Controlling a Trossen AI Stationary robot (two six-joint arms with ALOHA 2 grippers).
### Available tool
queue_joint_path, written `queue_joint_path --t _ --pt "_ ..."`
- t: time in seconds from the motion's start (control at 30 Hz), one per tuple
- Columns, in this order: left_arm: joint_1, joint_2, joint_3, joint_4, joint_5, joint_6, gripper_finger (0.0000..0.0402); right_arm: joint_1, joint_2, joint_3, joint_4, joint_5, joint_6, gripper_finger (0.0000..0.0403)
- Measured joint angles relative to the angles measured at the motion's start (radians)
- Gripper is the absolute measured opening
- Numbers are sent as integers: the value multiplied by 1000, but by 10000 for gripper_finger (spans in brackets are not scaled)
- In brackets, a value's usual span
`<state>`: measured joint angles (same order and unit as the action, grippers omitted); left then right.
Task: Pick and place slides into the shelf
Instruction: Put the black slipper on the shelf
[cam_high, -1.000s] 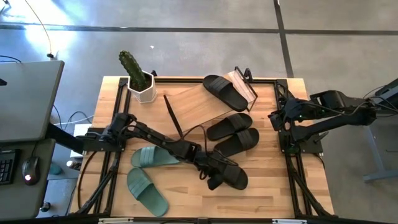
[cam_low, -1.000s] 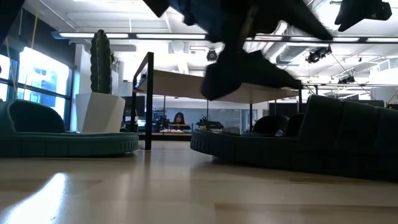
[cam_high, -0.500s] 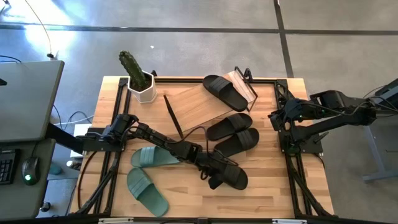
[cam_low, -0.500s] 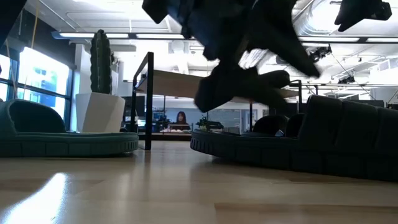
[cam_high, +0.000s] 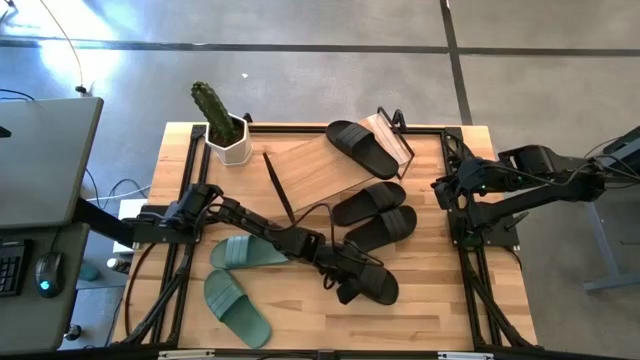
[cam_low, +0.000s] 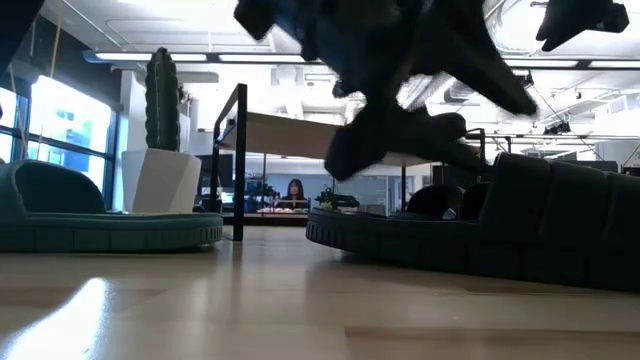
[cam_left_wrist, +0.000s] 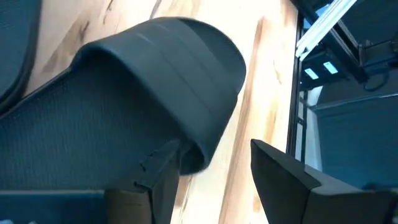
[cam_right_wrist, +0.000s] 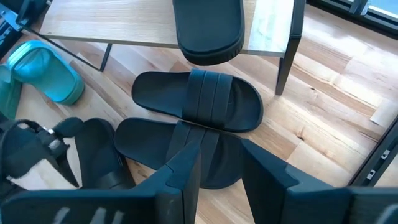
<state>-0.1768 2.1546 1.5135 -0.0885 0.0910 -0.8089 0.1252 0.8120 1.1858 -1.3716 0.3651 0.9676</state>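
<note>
My left gripper (cam_high: 345, 283) (cam_left_wrist: 214, 168) is open and low over the nearest black slide (cam_high: 372, 284). Its fingers stand on either side of that slide's side rim (cam_left_wrist: 196, 155), beside the broad strap (cam_left_wrist: 168, 87). In the low view my left gripper (cam_low: 400, 130) hangs above the slide (cam_low: 500, 235). The shelf (cam_high: 320, 165) carries one black slide (cam_high: 365, 148) on its top board. Two more black slides (cam_high: 368, 202) (cam_high: 382, 228) lie flat on the table in front of it. Two green slides (cam_high: 245, 252) (cam_high: 237, 307) lie sole down to the left. My right gripper (cam_high: 440, 190) (cam_right_wrist: 221, 180) waits open at the table's right edge. My left gripper comes at the black slide slanting down from the table's left, with the side rim (cam_left_wrist: 196, 155) by the strap between its open fingers. One finger (cam_left_wrist: 163, 171) lies close against the footbed. I cannot tell whether it touches. The slide rests flat on the table.
A white pot with a cactus (cam_high: 225, 128) stands at the far left corner, next to the shelf. A thin black frame stands upright as the shelf's left end. Bare wood shows along the near edge (cam_high: 440, 310). A black frame rail (cam_high: 470, 270) borders the right side.
My left gripper has dipped slightly toward the nearest black slide and shifted a little over it, staying open. The slides and the shelf stand as before.
</note>
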Motion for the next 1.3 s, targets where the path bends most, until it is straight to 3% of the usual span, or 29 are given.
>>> queue_joint_path --t 0.27,0.73,1.3 --pt "1 49 1 39 80 -68 177 0 0 0 0 2 0 101" --pt "7 55 44 86 21 -6 173 0 0 0 0 9 -6 101" --pt "7 108 45 193 43 -7 16 0 0 0 0 20 -7 101"
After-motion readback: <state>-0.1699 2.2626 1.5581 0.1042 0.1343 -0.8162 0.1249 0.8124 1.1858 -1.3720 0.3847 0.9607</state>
